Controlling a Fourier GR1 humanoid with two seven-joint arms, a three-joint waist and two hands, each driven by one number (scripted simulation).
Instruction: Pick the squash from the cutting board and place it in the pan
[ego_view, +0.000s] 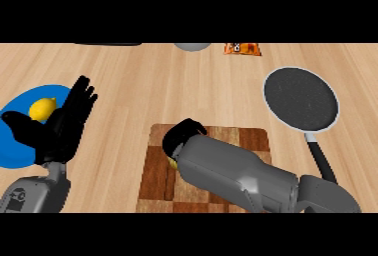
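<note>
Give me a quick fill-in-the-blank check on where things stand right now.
1. The right hand is down over the ____ board.
2. The pan holds ____.
3. The lemon lies on a ____ plate.
4. The left hand is ____, fingers straight.

Missing words: cutting; nothing; blue; open

The counter (170, 80) is pale wood grain, and on it the cutting board (221, 165) shows a brown checkered pattern. Left of the board a blue plate (18, 107) carries a yellow lemon (42, 108); right of it sits a dark speckled pan (301, 99) with a grey rim and black handle.
</note>
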